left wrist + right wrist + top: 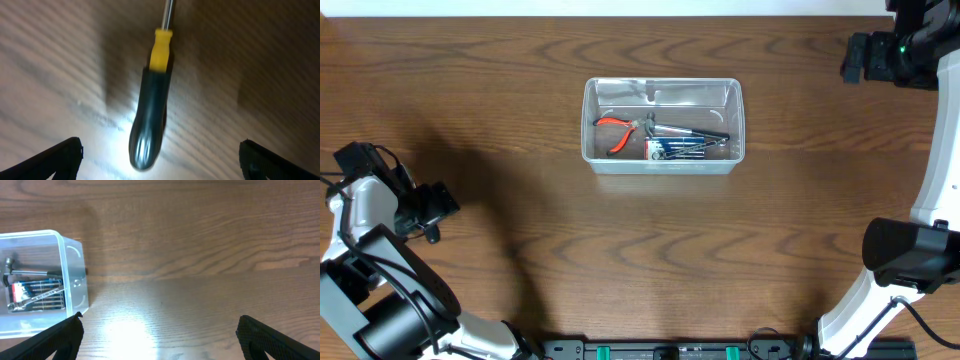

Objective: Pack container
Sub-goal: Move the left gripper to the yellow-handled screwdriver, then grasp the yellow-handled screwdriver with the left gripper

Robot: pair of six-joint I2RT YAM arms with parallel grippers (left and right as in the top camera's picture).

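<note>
The clear plastic container (588, 120) stands at the table's middle. It holds red-handled pliers (617, 130), a small hammer and a pack of blue-handled tools (685, 148). Its corner shows at the left of the right wrist view (75, 275). My left gripper (438, 205) is at the far left of the table, open. In the left wrist view a screwdriver (152, 105) with a black handle and yellow collar lies on the wood between the open jaws (160, 146), untouched. My right gripper (852, 58) is open and empty (159, 322) at the far right, well away from the container.
The table is dark brown wood. The arm bases stand at the front edge, in from the corners. A black rail runs along the front edge (670, 350).
</note>
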